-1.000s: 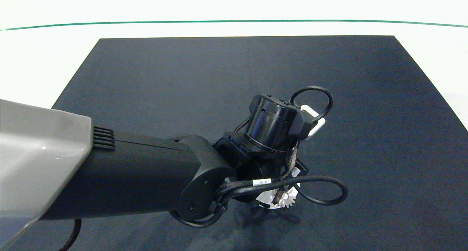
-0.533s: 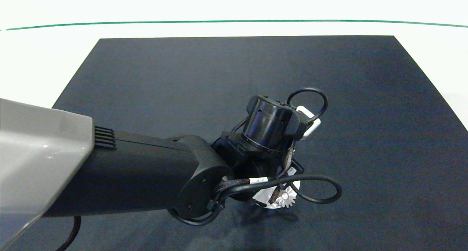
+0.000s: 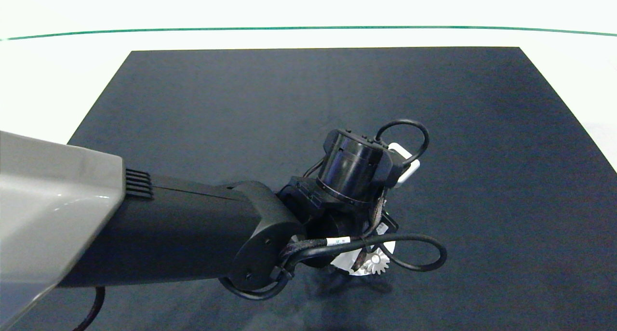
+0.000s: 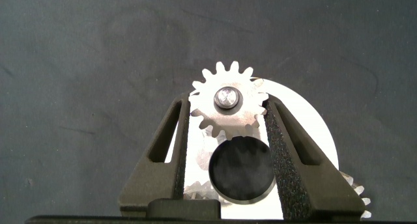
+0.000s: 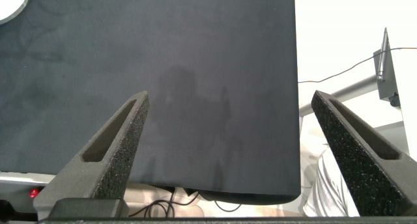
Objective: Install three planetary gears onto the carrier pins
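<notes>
In the lower centre of the head view, the left hand [image 4: 228,136] hung over the white carrier disc [image 4: 319,136] on the dark mat [image 3: 308,104], its fingers [image 4: 186,142] closed against the teeth of a planetary gear [image 4: 228,101]. That gear sat on a carrier pin [image 4: 227,98], whose tip showed through the bore. Another gear [image 4: 355,188] peeked at the disc's edge. Seating this gear looked like the step in hand; next the fingers should part and lift straight off. The right hand [image 5: 228,146] stood spread wide over the mat's edge, holding nothing.
</notes>
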Robot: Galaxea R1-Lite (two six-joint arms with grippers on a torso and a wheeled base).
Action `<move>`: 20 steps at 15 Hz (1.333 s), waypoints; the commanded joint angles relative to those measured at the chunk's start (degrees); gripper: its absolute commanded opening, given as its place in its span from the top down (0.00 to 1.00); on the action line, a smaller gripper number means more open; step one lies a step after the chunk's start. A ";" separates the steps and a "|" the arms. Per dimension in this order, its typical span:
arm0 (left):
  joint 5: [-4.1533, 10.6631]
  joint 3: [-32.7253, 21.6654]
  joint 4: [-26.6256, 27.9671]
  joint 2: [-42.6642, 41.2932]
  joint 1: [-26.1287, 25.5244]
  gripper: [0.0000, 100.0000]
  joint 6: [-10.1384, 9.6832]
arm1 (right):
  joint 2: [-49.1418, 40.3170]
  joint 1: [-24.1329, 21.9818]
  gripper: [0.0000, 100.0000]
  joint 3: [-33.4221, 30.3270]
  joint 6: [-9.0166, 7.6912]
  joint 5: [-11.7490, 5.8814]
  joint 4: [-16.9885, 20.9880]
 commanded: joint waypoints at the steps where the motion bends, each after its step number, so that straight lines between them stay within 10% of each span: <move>1: 0.10 -0.10 -0.11 0.29 -0.24 1.00 -0.06 | 0.04 0.03 0.00 -0.31 -0.08 -0.16 0.23; 7: 0.10 -0.01 -0.11 0.29 -0.15 1.00 -0.14 | 0.04 0.03 0.00 -0.40 -0.16 -0.16 0.23; 8: 0.10 -0.01 -0.11 0.38 -0.15 0.00 -0.14 | 0.04 0.03 0.00 -0.48 -0.16 -0.16 0.23; 20: 0.10 0.07 4.20 -5.69 0.03 0.00 -0.14 | 0.74 0.03 0.00 -0.66 -0.08 -0.16 0.23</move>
